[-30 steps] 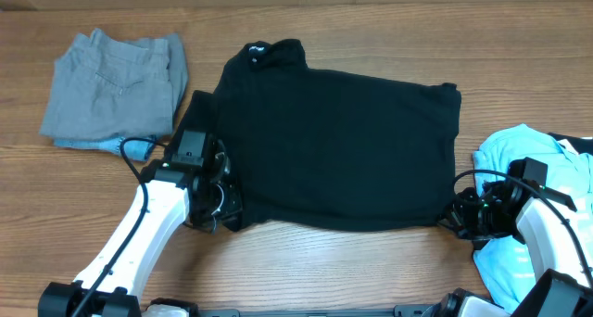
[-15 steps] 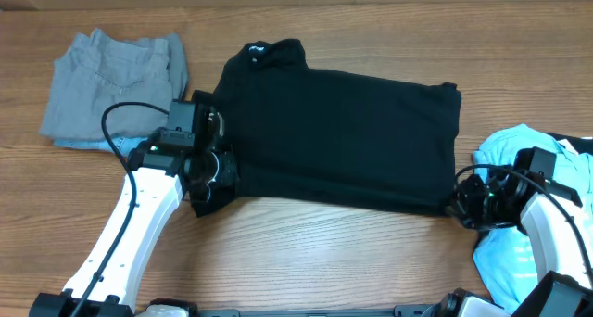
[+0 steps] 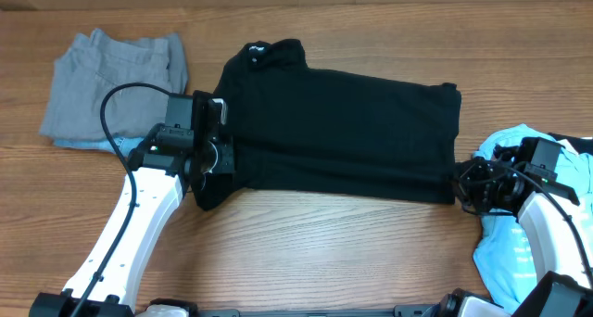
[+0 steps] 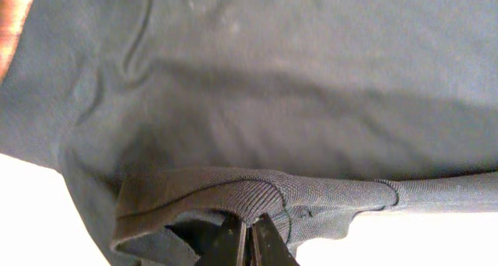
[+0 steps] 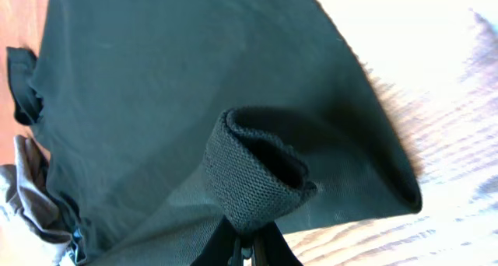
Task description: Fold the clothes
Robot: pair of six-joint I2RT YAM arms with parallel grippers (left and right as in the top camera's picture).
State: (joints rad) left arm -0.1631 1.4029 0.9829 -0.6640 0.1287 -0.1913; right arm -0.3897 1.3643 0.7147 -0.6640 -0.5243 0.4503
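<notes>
A black shirt lies spread across the middle of the bench, its long axis running side to side. Both near corners are gathered up. The left claw is clamped tight on a rolled ridge of hem at the left end. The right claw is pinched closed on a curl of fabric at the right end. The body of the shirt lies beyond both claws, away from the robot. A fold would therefore likely carry the near edge over toward the far one, with both arms moving together. Bare wood runs along the near side. A folded grey pile sits just beside the left arm and a light-blue tee lies beneath the right arm, so sideways room looks tight at either end.
</notes>
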